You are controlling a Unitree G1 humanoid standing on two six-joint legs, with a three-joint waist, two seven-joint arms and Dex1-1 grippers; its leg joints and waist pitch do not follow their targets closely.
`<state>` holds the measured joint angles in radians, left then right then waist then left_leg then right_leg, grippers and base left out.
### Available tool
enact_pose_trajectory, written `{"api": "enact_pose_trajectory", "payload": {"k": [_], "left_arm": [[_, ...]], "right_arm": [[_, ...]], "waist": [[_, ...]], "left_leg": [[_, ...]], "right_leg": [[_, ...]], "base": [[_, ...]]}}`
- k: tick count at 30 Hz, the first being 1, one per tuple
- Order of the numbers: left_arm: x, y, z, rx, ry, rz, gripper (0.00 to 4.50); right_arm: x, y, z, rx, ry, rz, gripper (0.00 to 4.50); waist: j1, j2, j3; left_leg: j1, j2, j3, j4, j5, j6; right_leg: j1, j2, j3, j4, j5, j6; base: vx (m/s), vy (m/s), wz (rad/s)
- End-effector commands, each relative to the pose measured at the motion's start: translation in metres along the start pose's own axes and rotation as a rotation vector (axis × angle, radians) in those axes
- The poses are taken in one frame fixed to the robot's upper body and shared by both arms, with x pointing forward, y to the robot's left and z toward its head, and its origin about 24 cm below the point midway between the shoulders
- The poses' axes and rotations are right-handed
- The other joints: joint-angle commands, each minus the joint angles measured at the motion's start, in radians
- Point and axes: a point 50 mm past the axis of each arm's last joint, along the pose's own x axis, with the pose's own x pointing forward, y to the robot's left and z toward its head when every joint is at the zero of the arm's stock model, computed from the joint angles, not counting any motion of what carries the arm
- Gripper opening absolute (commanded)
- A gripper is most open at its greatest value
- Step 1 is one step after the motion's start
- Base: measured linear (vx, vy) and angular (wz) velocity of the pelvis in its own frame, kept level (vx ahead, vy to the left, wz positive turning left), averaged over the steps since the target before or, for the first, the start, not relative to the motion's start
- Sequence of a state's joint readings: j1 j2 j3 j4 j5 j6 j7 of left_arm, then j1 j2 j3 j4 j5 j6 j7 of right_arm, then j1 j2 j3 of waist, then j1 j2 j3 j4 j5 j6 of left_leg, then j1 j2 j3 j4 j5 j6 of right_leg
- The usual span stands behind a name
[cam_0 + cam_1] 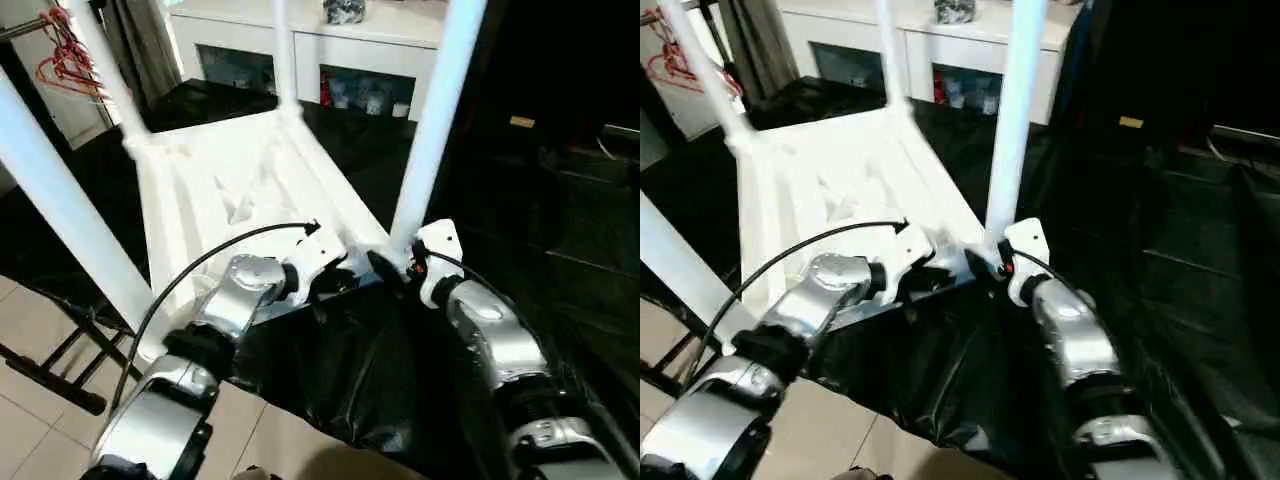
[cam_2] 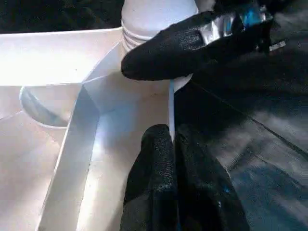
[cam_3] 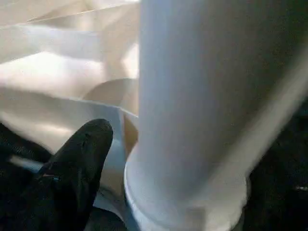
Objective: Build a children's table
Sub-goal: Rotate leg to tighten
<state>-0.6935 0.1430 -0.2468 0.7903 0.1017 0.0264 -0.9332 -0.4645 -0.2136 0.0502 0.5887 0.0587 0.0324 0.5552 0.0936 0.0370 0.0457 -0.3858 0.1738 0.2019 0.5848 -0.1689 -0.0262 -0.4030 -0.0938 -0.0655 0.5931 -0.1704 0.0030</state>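
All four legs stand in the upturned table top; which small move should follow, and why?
Probably draw the right gripper back from the near right leg: that leg stands upright in its corner socket, while the left gripper pinches the table top's rim.

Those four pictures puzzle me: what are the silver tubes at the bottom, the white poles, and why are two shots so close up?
The silver tubes are the forearms of a humanoid robot. The two wide pictures come from cameras in its head, looking down over its arms. Each close-up comes from a camera on one wrist, looking along that arm's black fingers.

The white thing is a children's table top, lying upside down on a black sheet, so its ribbed underside faces up. The poles are its legs, standing in the corner sockets.

The left gripper is shut on the table top's thin rim beside the nearest right leg. The right gripper is at that leg's base, one finger beside the flared end. It looks open, not clamping the leg.
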Motion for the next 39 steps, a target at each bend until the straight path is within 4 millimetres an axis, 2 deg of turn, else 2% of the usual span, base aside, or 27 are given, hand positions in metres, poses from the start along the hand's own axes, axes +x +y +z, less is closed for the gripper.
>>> {"api": "enact_pose_trajectory", "payload": {"k": [1,8,13,17,22,23,29,36,39], "left_arm": [[-0.001,-0.004,0.009,0.039,-0.081,-0.059,0.00],[-0.015,-0.004,0.004,0.051,-0.081,-0.131,0.00],[-0.025,-0.004,0.000,0.053,-0.081,-0.188,0.00],[-0.034,-0.006,-0.006,0.060,-0.060,-0.251,0.00],[-0.038,-0.007,-0.008,0.064,-0.045,-0.274,0.00],[-0.039,-0.007,-0.008,0.066,-0.041,-0.274,0.00],[-0.041,-0.006,-0.009,0.070,-0.036,-0.272,0.00],[-0.041,-0.006,-0.009,0.071,-0.034,-0.270,0.00],[-0.038,-0.003,-0.008,0.080,-0.037,-0.212,0.00]], "right_arm": [[-0.008,-0.001,0.004,-0.053,-0.015,0.098,4.01],[-0.026,-0.008,0.006,-0.085,0.006,0.270,4.01],[-0.035,-0.005,0.006,-0.105,0.036,0.406,4.01],[-0.036,-0.001,0.005,-0.114,0.054,0.468,3.85],[-0.037,0.001,0.006,-0.123,0.062,0.498,3.48],[-0.037,0.001,0.006,-0.126,0.064,0.505,3.29],[-0.037,0.002,0.007,-0.134,0.062,0.517,2.82],[-0.038,0.004,0.005,-0.136,0.066,0.529,2.72],[-0.036,0.004,-0.002,-0.130,0.081,0.454,2.72]], "waist": [[-0.001,-0.014,-0.061],[0.003,-0.018,-0.060],[0.005,-0.017,-0.061],[0.008,-0.018,-0.060],[0.010,-0.018,-0.058],[0.010,-0.020,-0.059],[0.014,-0.021,-0.059],[0.018,-0.021,-0.060],[0.018,-0.019,-0.060]], "left_leg": [[0.021,0.059,-0.029,-0.074,-0.282,0.039],[0.018,0.060,-0.029,-0.071,-0.280,0.055],[0.016,0.064,-0.028,-0.071,-0.258,0.067],[0.019,0.064,-0.027,-0.071,-0.272,0.060],[0.021,0.066,-0.027,-0.074,-0.282,0.047],[0.021,0.066,-0.027,-0.074,-0.281,0.046],[0.020,0.065,-0.027,-0.072,-0.264,0.049],[0.020,0.064,-0.027,-0.071,-0.257,0.050],[0.020,0.064,-0.028,-0.072,-0.256,0.047]], "right_leg": [[0.042,-0.067,0.044,-0.075,-0.239,-0.220],[0.045,-0.067,0.042,-0.075,-0.269,-0.224],[0.044,-0.065,0.041,-0.069,-0.237,-0.238],[0.041,-0.067,0.041,-0.069,-0.262,-0.241],[0.038,-0.067,0.043,-0.071,-0.281,-0.233],[0.038,-0.067,0.043,-0.071,-0.279,-0.233],[0.039,-0.068,0.043,-0.069,-0.270,-0.233],[0.040,-0.068,0.043,-0.068,-0.260,-0.234],[0.039,-0.068,0.043,-0.068,-0.258,-0.231]], "base": [[0.000,0.000,0.00],[0.000,0.000,0.00],[0.000,0.000,0.00],[0.000,0.000,0.00],[0.000,0.000,0.00],[0.000,0.000,0.00],[0.000,0.000,0.00],[0.000,0.000,0.00],[0.000,0.000,0.00]]}}
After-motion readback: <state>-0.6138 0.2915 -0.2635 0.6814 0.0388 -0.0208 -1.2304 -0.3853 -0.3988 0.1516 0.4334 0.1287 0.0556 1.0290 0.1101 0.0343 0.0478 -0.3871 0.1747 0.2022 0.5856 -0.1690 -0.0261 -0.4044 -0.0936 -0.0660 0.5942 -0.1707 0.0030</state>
